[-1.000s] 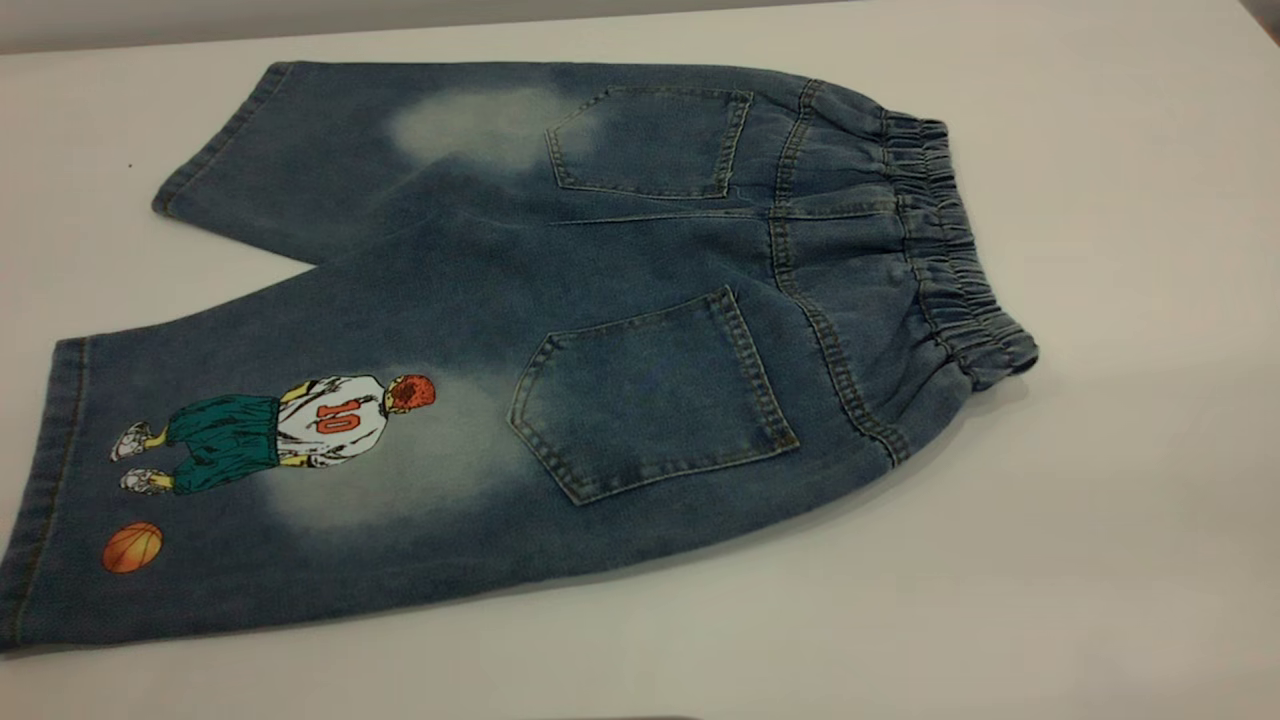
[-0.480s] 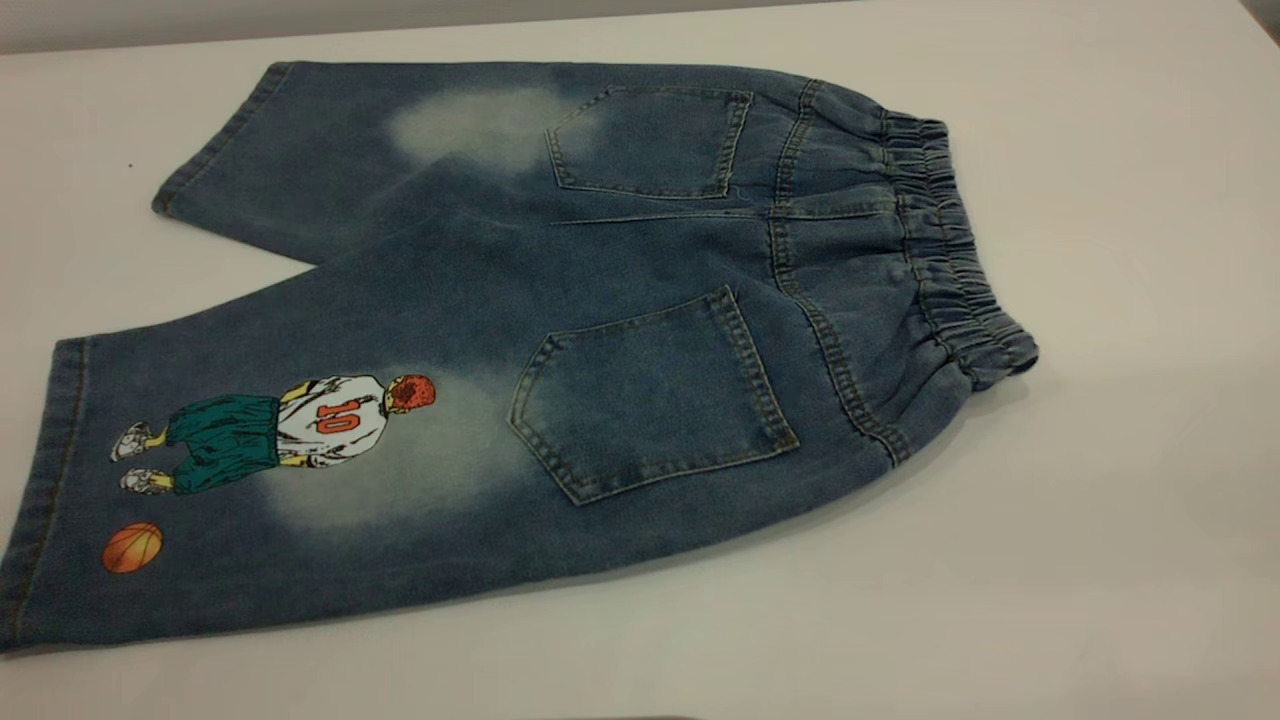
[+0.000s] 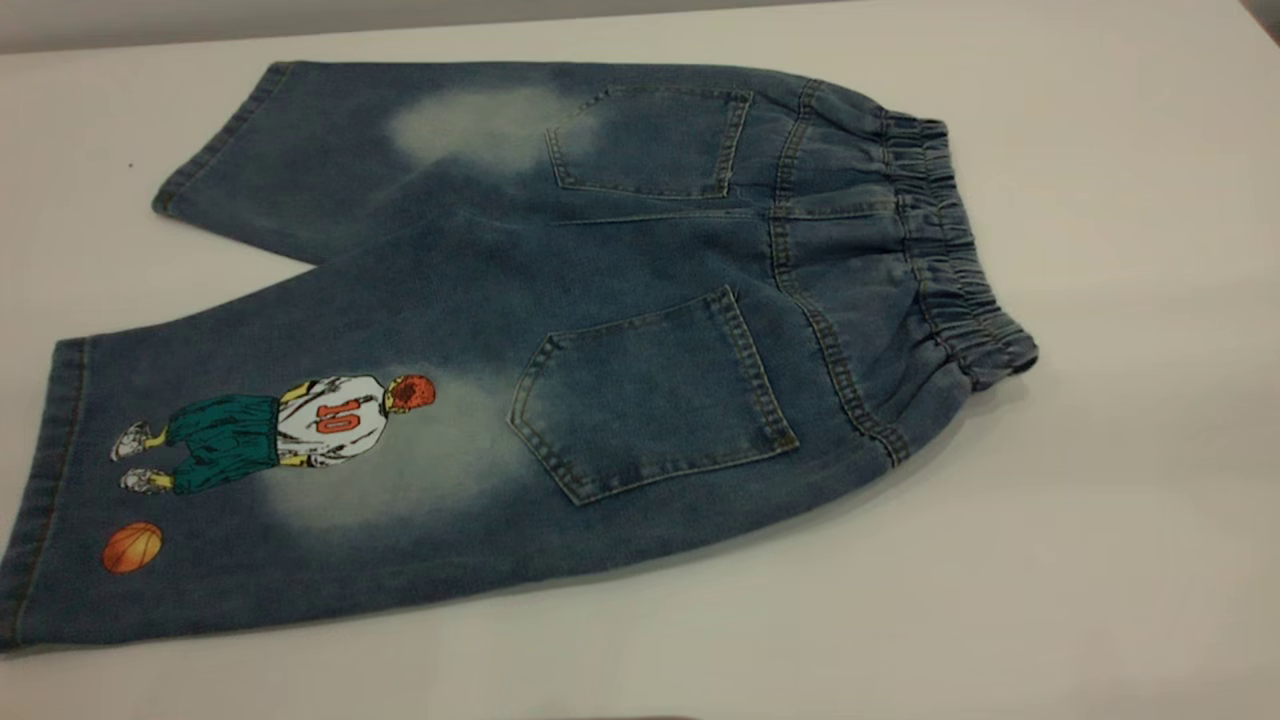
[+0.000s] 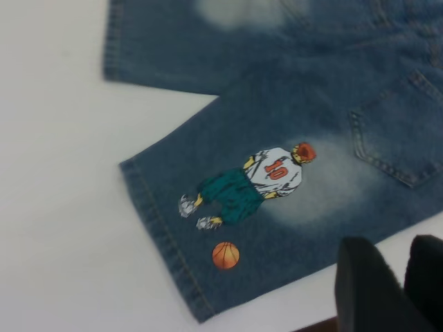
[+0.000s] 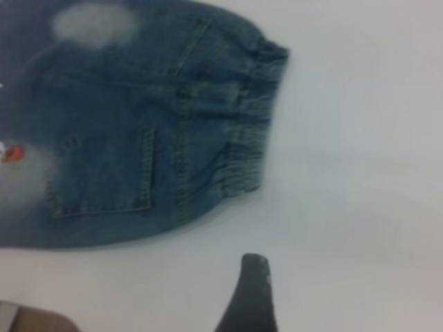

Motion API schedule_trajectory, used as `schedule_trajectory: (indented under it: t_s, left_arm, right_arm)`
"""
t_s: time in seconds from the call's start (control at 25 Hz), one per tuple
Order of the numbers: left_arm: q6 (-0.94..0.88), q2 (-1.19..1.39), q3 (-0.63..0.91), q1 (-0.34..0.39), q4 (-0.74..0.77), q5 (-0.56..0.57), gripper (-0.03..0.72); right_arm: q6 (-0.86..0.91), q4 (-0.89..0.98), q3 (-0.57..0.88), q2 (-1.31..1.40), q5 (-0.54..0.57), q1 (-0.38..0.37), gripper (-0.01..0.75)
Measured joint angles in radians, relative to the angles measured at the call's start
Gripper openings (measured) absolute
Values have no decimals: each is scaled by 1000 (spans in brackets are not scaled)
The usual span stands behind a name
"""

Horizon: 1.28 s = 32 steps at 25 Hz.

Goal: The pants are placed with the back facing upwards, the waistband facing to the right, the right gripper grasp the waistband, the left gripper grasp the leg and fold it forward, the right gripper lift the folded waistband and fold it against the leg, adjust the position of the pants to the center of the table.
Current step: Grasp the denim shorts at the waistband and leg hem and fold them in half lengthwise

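Now, my notes:
Print: I read "10" on the leg [image 3: 300,470], beside the orange ball [image 3: 132,547].
Pants [image 3: 600,300]: flat on table [image 3: 1100,550].
Left gripper [image 4: 394,277]: fingers apart, off the hem.
Right gripper [image 5: 250,297]: near waistband [image 3: 955,270]; can't tell its state.

The pants [image 3: 560,330] lie flat on the table [image 3: 1100,550] (waistband [image 3: 955,250] rightward).

Neither arm shows in the exterior view. In the left wrist view, the plain all-black left gripper [image 4: 396,287] shows two broad wedge-shaped fingers [image 4: 367,290] standing slightly apart, holding nothing. In the right wrist view, only one dark wedge-shaped finger [image 5: 250,297] of the right gripper shows, its tip plain dark, touching nothing.
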Motion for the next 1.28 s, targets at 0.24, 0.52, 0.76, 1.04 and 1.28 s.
schedule_trajectory:
  t_s: [0.24, 0.52, 0.76, 1.04, 1.28]
  left_arm:
    - [216, 281, -4, 0, -138, -105, 345]
    - [283, 592, -4, 0, -200, -193, 462]
    - [375, 790, -4, 0, -288, -269, 466]
    - [527, 952, -6, -30, -425, -327, 466]
    - [545, 1046, -11, -76, -436, -386, 466]
  right_arm:
    - [-167, 144, 0, 291, -116, 0, 571]
    - [-280, 312, 0, 683, -230, 0, 573]
    - [-490, 574, -8, 976, -329, 0, 573]
    - [-738, 886, -103, 1265, -354, 0, 573]
    - [-823, 1002, -208, 1490, -359, 0, 573]
